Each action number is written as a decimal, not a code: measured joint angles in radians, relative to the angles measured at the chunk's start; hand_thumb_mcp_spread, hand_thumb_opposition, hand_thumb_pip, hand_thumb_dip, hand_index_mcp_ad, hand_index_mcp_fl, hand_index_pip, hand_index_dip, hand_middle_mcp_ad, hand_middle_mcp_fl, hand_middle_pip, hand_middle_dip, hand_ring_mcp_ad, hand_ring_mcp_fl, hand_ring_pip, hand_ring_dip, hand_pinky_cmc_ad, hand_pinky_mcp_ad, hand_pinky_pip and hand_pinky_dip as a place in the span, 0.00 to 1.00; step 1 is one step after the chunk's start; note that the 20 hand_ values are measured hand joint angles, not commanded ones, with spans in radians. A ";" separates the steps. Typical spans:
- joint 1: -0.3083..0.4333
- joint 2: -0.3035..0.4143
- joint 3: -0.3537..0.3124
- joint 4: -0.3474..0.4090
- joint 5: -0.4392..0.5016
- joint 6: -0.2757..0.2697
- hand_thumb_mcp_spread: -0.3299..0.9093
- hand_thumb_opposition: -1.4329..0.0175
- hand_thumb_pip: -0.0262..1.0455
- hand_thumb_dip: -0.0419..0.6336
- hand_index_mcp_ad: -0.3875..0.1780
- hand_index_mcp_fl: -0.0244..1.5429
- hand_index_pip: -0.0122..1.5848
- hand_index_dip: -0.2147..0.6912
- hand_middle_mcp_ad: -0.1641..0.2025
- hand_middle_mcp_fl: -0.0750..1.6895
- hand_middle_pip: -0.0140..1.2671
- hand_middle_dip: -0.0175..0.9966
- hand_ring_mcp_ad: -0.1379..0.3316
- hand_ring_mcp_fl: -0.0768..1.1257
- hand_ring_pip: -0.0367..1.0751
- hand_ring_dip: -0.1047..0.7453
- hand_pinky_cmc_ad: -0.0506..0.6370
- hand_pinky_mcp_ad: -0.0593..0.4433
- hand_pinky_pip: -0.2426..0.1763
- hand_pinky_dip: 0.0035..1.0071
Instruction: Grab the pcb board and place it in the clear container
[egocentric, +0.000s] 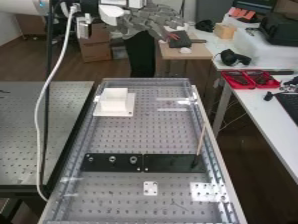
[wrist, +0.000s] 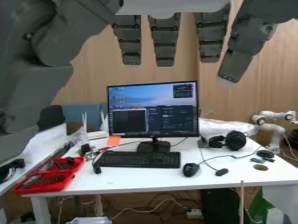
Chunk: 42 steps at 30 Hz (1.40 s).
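the hand (egocentric: 136, 21)'s fingers (wrist: 164, 40) are stretched out nearly level, slightly spread and empty, perhaps leaving room for a grasp. well below them, a white block (egocentric: 114, 98) is standing; farther off, a small white plate (egocentric: 150, 185), possibly the pcb board, is lying flat, presumably ready for picking.

A monitor (wrist: 152, 112) stands on a white desk (wrist: 140, 179). In front of the monitor lies a black keyboard (wrist: 140, 159); a mouse (wrist: 191, 169) is in front too, off to one side. Headphones (wrist: 235, 140) rest beside the monitor. Well past its other side, red trays (wrist: 48, 181) hold dark items.
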<state>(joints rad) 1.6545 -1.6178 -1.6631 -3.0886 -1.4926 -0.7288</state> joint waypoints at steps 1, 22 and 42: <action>-0.001 0.000 0.000 -0.001 -0.001 0.001 0.48 0.50 0.27 0.12 0.62 0.04 0.07 0.70 0.76 0.05 0.13 0.19 0.90 0.08 0.11 0.16 0.67 0.74 0.22 0.61; -0.006 0.006 -0.009 0.006 -0.007 0.004 0.48 0.50 0.23 0.12 0.61 0.04 0.07 0.70 0.76 0.05 0.13 0.19 0.91 0.08 0.11 0.16 0.67 0.74 0.22 0.61; -0.016 0.004 0.008 0.005 -0.018 0.005 0.48 0.51 0.22 0.12 0.64 0.04 0.07 0.71 0.76 0.05 0.13 0.19 0.93 0.08 0.11 0.16 0.67 0.74 0.22 0.61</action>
<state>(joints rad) 1.6387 -1.6135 -1.6550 -3.0840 -1.5104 -0.7239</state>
